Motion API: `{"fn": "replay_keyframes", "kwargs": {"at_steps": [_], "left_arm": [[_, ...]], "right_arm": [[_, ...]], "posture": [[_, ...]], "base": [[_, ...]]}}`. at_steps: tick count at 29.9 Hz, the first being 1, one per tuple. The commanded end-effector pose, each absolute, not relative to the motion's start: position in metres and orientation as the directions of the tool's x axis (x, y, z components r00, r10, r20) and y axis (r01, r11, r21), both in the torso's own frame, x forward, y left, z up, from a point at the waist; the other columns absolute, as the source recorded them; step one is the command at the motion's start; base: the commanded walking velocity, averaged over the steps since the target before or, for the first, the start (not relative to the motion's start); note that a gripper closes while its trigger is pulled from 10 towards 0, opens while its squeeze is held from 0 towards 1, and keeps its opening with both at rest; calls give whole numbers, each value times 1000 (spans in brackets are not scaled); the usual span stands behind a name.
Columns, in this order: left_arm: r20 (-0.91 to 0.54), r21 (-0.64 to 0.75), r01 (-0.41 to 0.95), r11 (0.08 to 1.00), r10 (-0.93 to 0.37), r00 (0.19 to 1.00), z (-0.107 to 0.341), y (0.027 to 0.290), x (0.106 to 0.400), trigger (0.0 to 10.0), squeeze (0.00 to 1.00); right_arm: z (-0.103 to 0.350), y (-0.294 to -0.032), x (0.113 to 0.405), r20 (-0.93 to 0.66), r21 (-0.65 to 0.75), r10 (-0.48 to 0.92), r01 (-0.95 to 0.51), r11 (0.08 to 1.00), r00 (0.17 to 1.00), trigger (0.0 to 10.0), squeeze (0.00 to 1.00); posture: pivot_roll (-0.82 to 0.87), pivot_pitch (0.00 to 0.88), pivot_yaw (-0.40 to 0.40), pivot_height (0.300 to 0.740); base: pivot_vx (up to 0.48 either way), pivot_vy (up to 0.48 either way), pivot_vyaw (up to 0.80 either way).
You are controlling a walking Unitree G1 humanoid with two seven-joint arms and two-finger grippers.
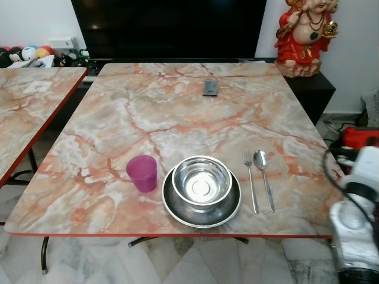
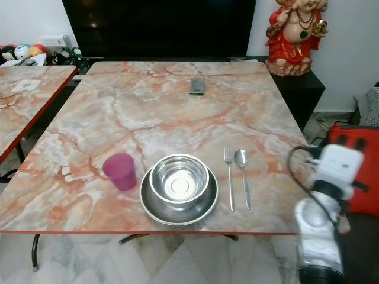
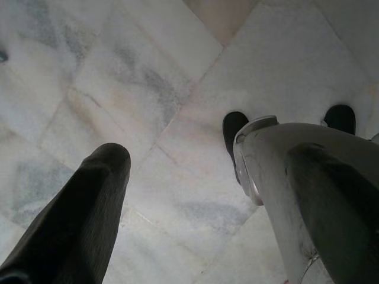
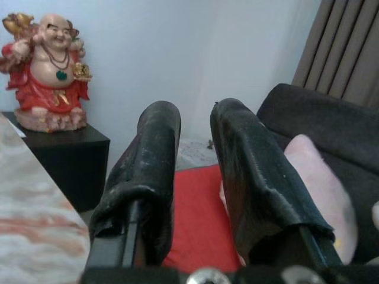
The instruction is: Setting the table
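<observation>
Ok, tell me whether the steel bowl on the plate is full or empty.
Empty. The round steel bowl sits upright on the steel plate, and its bare shiny bottom shows.

The second table (image 1: pixel 29 112) on the left is running off the picture's edge. The statue (image 1: pixel 305 35) at the far right is losing its head to the top edge. The small dark thing (image 1: pixel 211 87) lying far on the table (image 1: pixel 118 136) is proving too small to identify.

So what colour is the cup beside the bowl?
Pink-magenta cup, clearest in the left eye view.
</observation>
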State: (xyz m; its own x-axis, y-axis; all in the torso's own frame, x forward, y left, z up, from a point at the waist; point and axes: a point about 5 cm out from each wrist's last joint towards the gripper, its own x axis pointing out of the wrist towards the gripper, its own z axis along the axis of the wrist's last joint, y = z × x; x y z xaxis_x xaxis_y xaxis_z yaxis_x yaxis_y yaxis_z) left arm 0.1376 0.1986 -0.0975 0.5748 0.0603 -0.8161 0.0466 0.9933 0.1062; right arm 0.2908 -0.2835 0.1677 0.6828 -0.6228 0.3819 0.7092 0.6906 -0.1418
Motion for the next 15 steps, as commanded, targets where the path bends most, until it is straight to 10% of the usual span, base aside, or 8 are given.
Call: {"fn": "replay_keyframes", "kwargs": {"at_steps": [1,15], "left_arm": [[-862,74,92,993,17,507,-106,189,120,10000,0],[-861,73,84,994,20,508,-106,187,120,10000,0]], "right_arm": [[153,-277,287,330,-194,-616,690,697,715,10000,0],[63,-297,180,-182,-356,-913,841,407,365,10000,0]], "posture": [[-30,83,-22,740],[-35,83,-36,740]], "base": [[0,0,0],[0,0,0]]}}
